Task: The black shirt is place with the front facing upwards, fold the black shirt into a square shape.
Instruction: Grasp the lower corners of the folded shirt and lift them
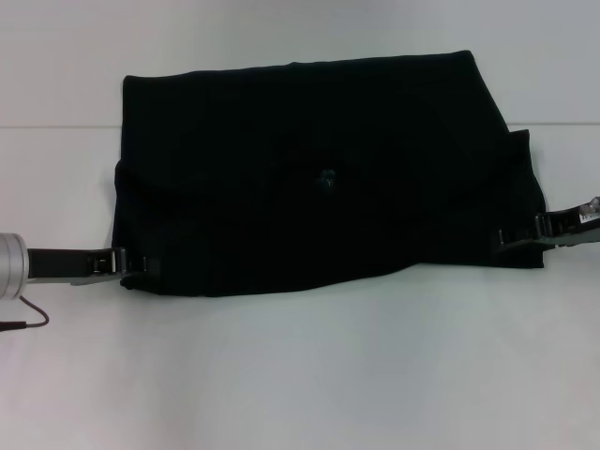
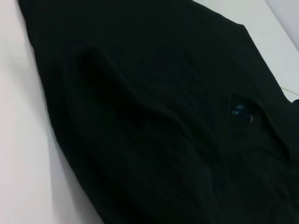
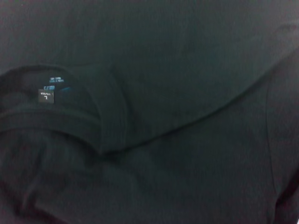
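The black shirt (image 1: 319, 178) lies folded into a wide rectangle on the white table (image 1: 300, 375), its small blue neck label (image 1: 326, 178) near the middle. My left gripper (image 1: 133, 265) pinches the shirt's near left corner, low on the table. My right gripper (image 1: 511, 240) is open at the shirt's right edge near its near corner. In the left wrist view the shirt (image 2: 154, 116) fills most of the picture, with the label (image 2: 238, 109) showing. In the right wrist view the shirt (image 3: 187, 93), its collar and its label (image 3: 46, 94) fill the picture. The chest print is hidden.
The table's far edge (image 1: 56, 127) runs behind the shirt. A thin dark cable (image 1: 28, 319) hangs from my left arm at the left border. White table surface lies in front of the shirt.
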Action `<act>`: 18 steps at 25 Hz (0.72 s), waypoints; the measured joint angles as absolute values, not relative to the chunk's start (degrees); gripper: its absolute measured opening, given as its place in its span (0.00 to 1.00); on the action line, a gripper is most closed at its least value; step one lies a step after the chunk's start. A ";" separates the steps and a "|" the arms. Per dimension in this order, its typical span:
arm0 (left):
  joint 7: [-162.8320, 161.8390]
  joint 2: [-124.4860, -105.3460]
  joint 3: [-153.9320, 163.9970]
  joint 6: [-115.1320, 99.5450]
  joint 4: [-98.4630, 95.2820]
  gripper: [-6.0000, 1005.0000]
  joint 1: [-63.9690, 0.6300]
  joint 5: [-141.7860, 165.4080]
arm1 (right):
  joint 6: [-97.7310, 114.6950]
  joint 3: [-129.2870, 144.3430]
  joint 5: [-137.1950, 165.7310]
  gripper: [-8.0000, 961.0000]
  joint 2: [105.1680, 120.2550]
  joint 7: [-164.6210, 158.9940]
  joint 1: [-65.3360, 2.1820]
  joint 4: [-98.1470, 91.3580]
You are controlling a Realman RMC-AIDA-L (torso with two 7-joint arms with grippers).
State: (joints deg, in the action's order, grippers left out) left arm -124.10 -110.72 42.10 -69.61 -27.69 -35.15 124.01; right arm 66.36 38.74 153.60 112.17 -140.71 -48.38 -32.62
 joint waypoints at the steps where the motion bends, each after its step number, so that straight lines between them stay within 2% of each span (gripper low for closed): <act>1: -124.11 -110.72 42.10 -69.61 -27.69 0.04 -35.15 124.01 | 66.31 38.79 153.60 0.94 112.22 -140.80 -48.38 -32.62; 6: -124.18 -110.73 42.10 -69.61 -27.69 0.04 -35.15 124.01 | 65.54 38.72 153.60 0.92 112.57 -140.95 -48.20 -32.92; 12: -124.16 -110.71 42.09 -69.61 -27.69 0.04 -35.15 124.01 | 65.14 38.68 153.63 0.71 112.58 -141.07 -48.21 -32.71; 18: -124.14 -110.67 42.10 -69.61 -27.68 0.03 -35.15 124.01 | 65.23 38.67 153.63 0.41 112.57 -141.14 -48.24 -32.70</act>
State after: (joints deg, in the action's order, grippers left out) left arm -124.14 -110.67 42.10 -69.61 -27.68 -35.15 124.01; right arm 65.23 38.67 153.63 112.57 -141.14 -48.24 -32.70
